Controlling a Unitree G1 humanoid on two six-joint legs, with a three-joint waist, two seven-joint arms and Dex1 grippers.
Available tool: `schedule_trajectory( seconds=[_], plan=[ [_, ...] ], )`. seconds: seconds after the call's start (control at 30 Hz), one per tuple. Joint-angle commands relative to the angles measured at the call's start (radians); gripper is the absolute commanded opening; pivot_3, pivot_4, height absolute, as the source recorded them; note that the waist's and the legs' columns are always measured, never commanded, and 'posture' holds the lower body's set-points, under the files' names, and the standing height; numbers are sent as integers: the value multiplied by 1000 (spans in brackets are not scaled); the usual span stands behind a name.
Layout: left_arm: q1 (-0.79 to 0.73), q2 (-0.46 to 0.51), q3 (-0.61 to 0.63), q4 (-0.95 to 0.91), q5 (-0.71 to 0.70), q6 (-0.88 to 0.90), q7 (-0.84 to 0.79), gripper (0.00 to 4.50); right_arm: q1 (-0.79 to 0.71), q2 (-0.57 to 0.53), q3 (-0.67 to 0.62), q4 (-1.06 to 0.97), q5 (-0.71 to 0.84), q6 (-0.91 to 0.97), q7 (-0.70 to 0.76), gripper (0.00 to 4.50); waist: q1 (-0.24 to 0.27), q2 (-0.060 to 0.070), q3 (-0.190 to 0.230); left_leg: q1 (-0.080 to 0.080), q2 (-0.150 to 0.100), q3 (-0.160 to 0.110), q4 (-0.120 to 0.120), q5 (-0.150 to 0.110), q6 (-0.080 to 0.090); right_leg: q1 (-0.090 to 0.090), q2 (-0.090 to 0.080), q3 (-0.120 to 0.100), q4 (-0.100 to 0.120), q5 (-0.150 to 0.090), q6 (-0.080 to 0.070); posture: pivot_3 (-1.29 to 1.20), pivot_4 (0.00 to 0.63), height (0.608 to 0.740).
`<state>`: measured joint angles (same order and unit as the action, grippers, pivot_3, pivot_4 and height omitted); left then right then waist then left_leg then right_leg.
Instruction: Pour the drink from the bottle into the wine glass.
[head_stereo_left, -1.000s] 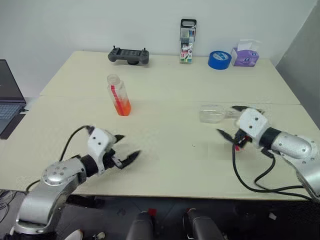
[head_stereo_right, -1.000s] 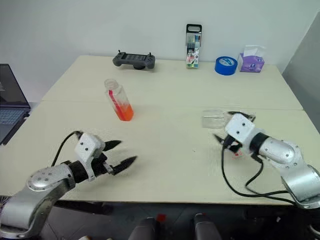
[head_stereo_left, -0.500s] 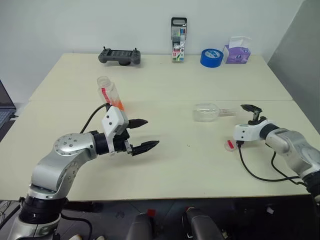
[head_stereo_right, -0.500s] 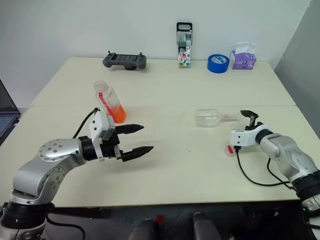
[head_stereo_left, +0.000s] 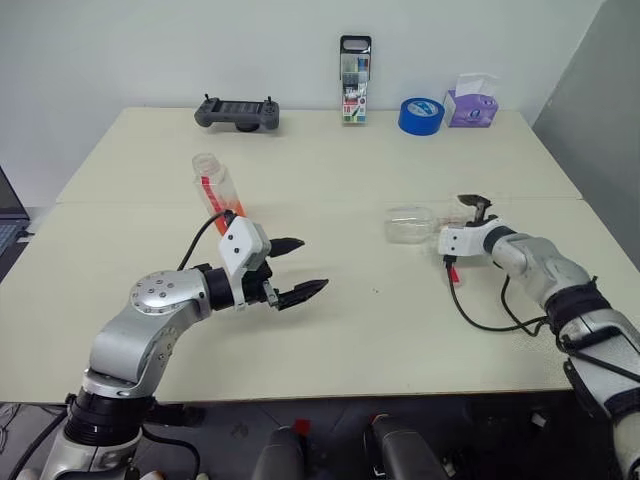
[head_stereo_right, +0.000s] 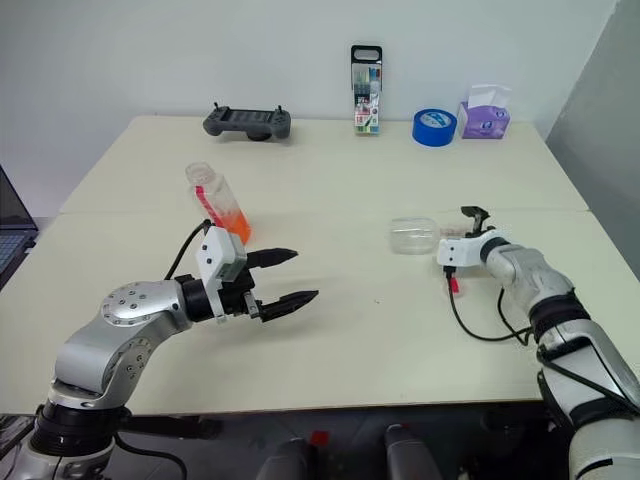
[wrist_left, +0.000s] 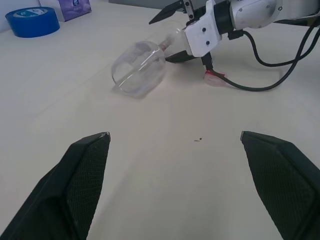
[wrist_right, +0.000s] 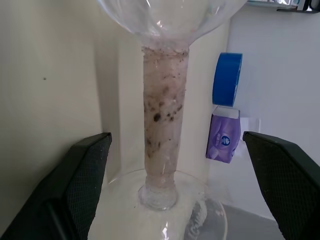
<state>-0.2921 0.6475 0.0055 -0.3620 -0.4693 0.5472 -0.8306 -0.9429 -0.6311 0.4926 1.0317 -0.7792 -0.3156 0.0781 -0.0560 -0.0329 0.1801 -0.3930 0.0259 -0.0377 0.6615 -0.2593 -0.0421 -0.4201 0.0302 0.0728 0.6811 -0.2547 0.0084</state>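
Presently, on the desk (head_stereo_left: 400, 330):

Wine glass (head_stereo_left: 410, 226): lying on its side in the right half of the desk, long axis running across the desk, bowl mouth toward the left edge, stem and foot toward the right edge. Empty.

Bottle (head_stereo_left: 218, 186): upright in the left half of the desk, leaning slightly, no cap on top, red strip down one side. Drink (head_stereo_right: 232, 224): orange, filling the lower part of the bottle.

Right gripper (head_stereo_left: 462, 222): at the stem end of the wine glass, fingers spread wide either side of the stem, holding nothing; the right wrist view shows the stem running between them with a gap on both sides.

Left gripper (head_stereo_left: 297, 268): just in front of the bottle, nearer the front edge, pointing toward the wine glass; fingers (wrist_left: 80, 185) fully parted, empty, touching nothing.

Along the far edge: black handheld controller (head_stereo_left: 236, 112), upright pack of markers (head_stereo_left: 353, 79), blue tape roll (head_stereo_left: 420, 116), purple tissue pack (head_stereo_left: 471, 106). Desk surface between bottle and wine glass is bare.
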Motion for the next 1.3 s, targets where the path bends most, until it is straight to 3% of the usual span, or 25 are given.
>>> schedule_trajectory(
  seconds=[0.03,0.17,0.4,0.5,0.73,0.8,0.9,1.0,1.13,1.3],
  plan=[
    [-4,-8,12,-11,5,-30,8,4478,-48,13,21,83,-17,-22,-29,4500,0,0,0,0,0,0,0,0,0,0,0,0,0,0,0,0,150,740],
    [13,-7,18,-16,4,-37,11,4500,-57,14,23,112,-7,-70,-12,3583,0,0,0,0,0,-1,0,0,0,0,0,0,0,0,0,0,150,740],
    [36,-2,30,-42,-4,-24,25,4500,-43,-2,24,81,-6,-105,-5,991,0,0,0,-1,0,-1,0,0,0,0,-1,0,0,0,0,0,150,740],
    [48,2,33,-56,-7,-14,31,4500,-37,-12,15,47,4,-113,20,144,0,0,0,0,1,-1,0,0,0,0,-1,0,0,0,0,0,150,740],
    [109,29,100,-94,23,-23,89,4500,-72,34,-166,-302,265,12,298,150,-7,3,2,-1,2,-1,-1,0,0,-1,-3,0,1,0,0,0,150,740],
    [177,21,149,-140,15,-42,109,4500,-100,97,-220,-391,357,81,350,150,-16,4,2,-1,3,-2,-1,0,0,-2,-3,-1,1,0,0,0,150,740],
    [306,-51,240,-213,-32,-62,169,4500,-124,289,-356,-430,606,278,416,150,-25,4,2,-1,4,-5,-2,0,0,-1,-3,-1,2,0,0,0,150,740],
    [393,-85,293,-257,-34,-43,227,4500,-146,454,-486,-359,784,420,401,150,-20,3,2,-1,5,-11,-3,0,0,0,-3,-5,4,1,-1,0,150,740],
    [438,-116,325,-291,-32,-27,303,4500,-170,585,-599,-165,899,410,320,150,15,4,2,-2,1,-13,-1,0,0,1,-5,-8,3,1,-2,0,150,740],
    [457,-141,312,-365,-37,4,376,4500,-155,628,-547,97,804,193,194,150,25,4,2,-5,-3,-9,1,0,0,0,-7,-7,0,1,-1,0,150,740]
  ],
)
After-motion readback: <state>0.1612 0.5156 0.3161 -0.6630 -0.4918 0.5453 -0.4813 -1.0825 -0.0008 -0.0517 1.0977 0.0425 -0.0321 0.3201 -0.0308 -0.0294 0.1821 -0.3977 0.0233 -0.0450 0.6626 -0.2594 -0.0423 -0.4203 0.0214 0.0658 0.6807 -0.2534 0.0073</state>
